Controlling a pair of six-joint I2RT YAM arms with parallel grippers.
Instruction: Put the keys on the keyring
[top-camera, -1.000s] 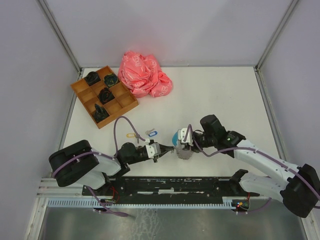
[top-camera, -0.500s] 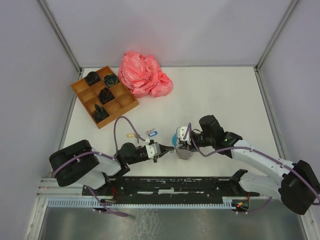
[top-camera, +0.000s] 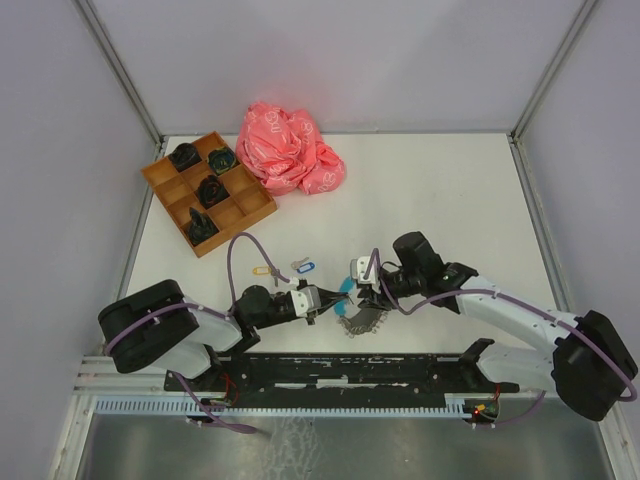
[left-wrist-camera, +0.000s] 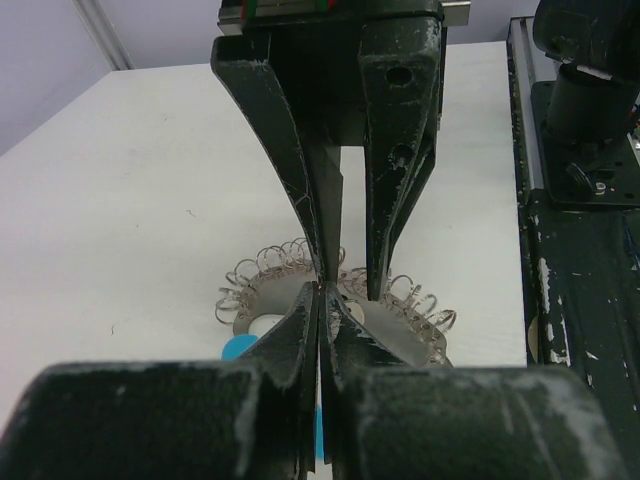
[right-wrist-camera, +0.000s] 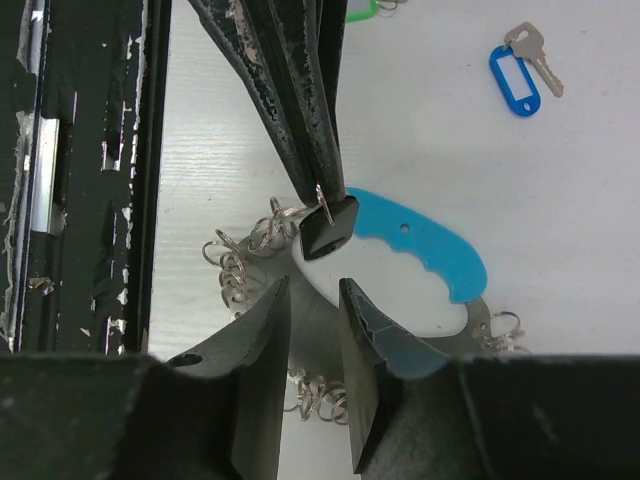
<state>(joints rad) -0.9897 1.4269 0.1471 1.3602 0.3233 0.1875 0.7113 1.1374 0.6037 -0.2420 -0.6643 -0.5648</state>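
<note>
- Tabletop (top-camera: 450, 200), white and matt, fills the middle of the overhead view. Pale lilac walls (top-camera: 330, 50) and grey metal posts (top-camera: 120, 70) close it in.
- A wooden tray (top-camera: 250, 202) with dark objects in some compartments sits at upper left, a crumpled pink bag (top-camera: 290, 150) just to its right.
- The keyring (top-camera: 362, 320) lies at lower centre. It is a flat grey oval edged with many small wire loops, with a light blue grooved curved segment (right-wrist-camera: 420, 240) along one side.
- The yellow-tagged key (top-camera: 262, 270) and blue-tagged key (top-camera: 305, 266) lie apart on the table, up and left of the keyring. A green tag (right-wrist-camera: 362, 10) shows at the top edge of the right wrist view.
- The left gripper (right-wrist-camera: 322, 205) is pinched shut, just over the keyring.
- The right gripper (right-wrist-camera: 312, 300) has its jaws a little apart over the keyring, with nothing between them.
</note>
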